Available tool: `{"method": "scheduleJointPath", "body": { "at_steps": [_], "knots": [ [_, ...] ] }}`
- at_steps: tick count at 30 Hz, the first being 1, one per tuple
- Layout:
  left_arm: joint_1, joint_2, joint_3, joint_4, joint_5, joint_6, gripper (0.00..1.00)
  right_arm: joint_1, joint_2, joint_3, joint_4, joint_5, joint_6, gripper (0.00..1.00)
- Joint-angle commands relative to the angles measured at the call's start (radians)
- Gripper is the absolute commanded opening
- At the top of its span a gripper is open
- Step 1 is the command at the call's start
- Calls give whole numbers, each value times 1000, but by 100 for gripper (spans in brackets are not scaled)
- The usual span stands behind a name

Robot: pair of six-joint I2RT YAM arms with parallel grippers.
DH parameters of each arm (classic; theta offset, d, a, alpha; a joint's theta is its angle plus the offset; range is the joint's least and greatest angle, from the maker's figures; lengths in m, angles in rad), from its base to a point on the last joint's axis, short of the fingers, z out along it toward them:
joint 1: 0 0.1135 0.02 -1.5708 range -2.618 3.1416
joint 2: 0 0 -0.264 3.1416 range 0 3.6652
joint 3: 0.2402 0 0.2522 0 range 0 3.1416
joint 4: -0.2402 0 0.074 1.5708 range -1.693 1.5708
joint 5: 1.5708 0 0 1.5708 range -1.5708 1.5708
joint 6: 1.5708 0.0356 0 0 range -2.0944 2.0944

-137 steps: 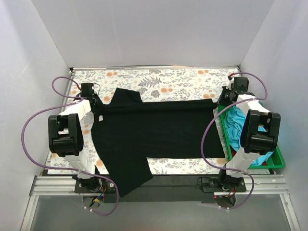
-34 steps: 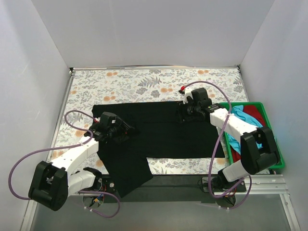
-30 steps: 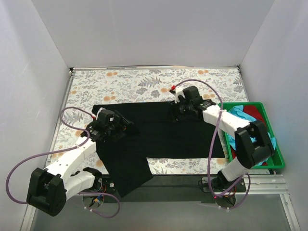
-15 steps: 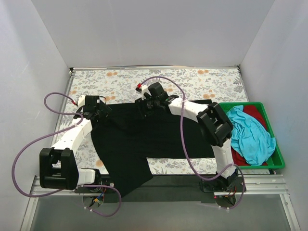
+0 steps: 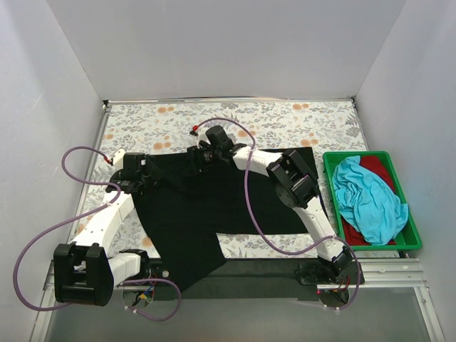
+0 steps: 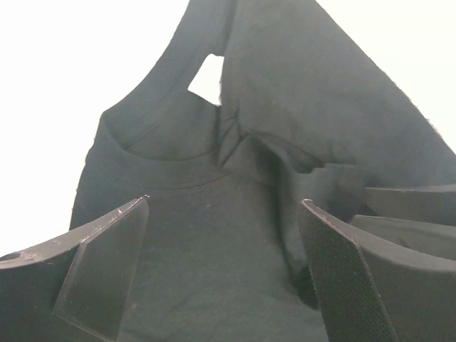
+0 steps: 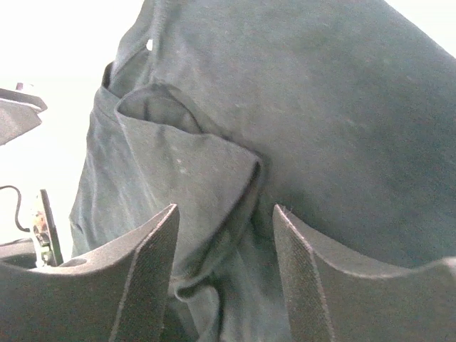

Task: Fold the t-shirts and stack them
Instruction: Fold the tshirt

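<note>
Both arms are working the large black cotton t-shirt (image 5: 214, 199), which is lying spread across the floral-patterned tabletop (image 5: 285, 121), with one lower corner trailing past the near edge. My left end effector (image 6: 224, 274) is sitting released at the shirt's left side, fingers wide apart and framing the ribbed collar (image 6: 171, 160) without pinching it. My right end effector (image 7: 224, 281) is reaching far across to the shirt's far edge, also released, with a doubled-over flap of cloth (image 7: 185, 171) lying between the fingers. Risks I am noting:

- The flap under the right fingers is already bunching, so closing here is likely catching two layers, or only the top one, and the fold would be coming out crooked.
- The left fingers are straddling the collar, and a shallow pinch on the rib may be slipping once tension comes on.
- The right arm is stretching well over to the left, so any lift is bringing the two wrists close together.
- The trailing corner may be dragging against the edge and skewing the shirt.

The crumpled turquoise shirt (image 5: 367, 199) and the red shirt (image 5: 377, 167) are waiting in the green plastic tray (image 5: 406, 242).
</note>
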Motion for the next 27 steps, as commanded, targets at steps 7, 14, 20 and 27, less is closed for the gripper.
{"method": "scheduleJointPath", "body": {
  "at_steps": [7, 14, 20, 27],
  "knots": [
    [-4, 4, -15, 19, -32, 33, 79, 36, 33, 56, 37, -63, 14, 38],
    [-4, 15, -9, 27, -35, 36, 79, 53, -2, 28, 32, -115, -21, 6],
    [-4, 10, -9, 25, -47, 30, 79, 92, -91, -41, -11, -164, -127, 1],
    [-4, 10, -6, 10, -78, 14, 79, 146, -160, -112, -144, -198, -276, 4]
  ]
}}
